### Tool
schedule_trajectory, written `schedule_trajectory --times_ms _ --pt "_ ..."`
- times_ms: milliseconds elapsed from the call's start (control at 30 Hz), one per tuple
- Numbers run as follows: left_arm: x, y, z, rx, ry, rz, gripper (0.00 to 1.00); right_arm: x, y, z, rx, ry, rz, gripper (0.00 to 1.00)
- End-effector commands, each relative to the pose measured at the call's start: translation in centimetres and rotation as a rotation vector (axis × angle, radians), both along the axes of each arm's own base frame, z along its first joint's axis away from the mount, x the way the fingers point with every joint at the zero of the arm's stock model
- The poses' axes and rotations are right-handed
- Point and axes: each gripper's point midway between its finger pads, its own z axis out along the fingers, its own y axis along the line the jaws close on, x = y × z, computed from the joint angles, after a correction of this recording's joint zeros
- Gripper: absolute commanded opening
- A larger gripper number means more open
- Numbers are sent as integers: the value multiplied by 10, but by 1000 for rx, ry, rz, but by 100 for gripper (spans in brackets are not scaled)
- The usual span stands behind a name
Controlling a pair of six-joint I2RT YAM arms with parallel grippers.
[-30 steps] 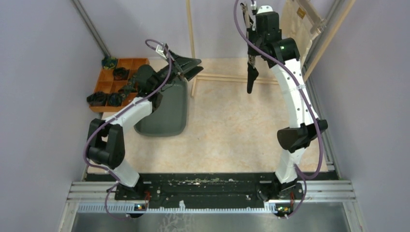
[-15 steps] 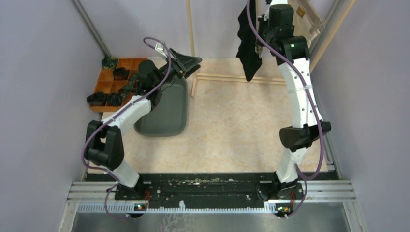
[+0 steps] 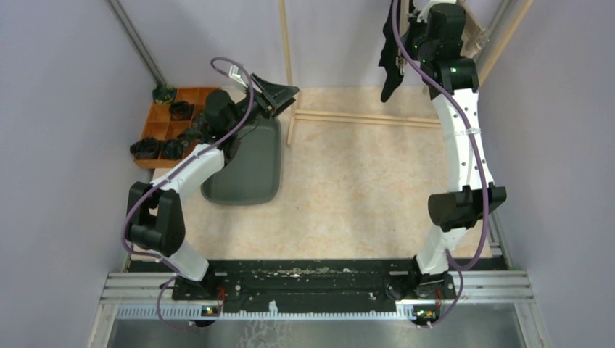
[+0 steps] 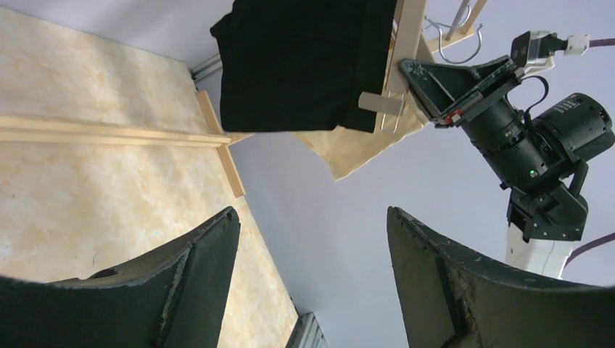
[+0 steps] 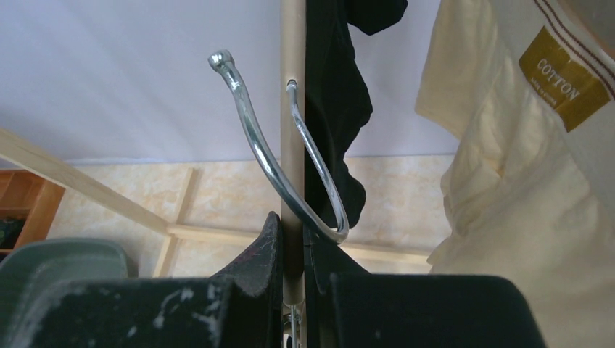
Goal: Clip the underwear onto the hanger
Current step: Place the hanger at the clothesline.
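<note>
Jaws of the right gripper (image 5: 292,232) clamp the hanger (image 5: 291,145) with the black underwear (image 4: 297,65) at the far right corner, beside the cream underwear (image 5: 508,217). The left gripper (image 4: 312,212), jaws spread apart, hangs near a grey tray (image 3: 250,174). The orange box (image 3: 194,94) holds dark pieces (image 3: 149,147).

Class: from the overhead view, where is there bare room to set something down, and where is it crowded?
Bare: the tabletop between the grey tray and the right arm, nearer than the wooden rail. Crowded: the far left, around the orange bin and left gripper; the far right, where the black underwear hangs.
</note>
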Motion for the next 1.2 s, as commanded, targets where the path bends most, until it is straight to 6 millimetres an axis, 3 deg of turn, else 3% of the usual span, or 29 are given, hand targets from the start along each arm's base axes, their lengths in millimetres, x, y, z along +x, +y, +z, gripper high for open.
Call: schedule_trajectory --times_ms 0,300,700,1167 --pt "-11 7 13 -16 -46 8 79 -7 1 75 42 -253 52 0" --pt "-27 9 11 -29 -64 -11 79 9 -8 92 58 -329 82 0" --pt "-55 15 3 -23 -93 -40 79 40 -3 97 73 -411 99 0" --pt "-67 16 -17 -26 -61 -63 79 49 -17 117 98 -485 39 0"
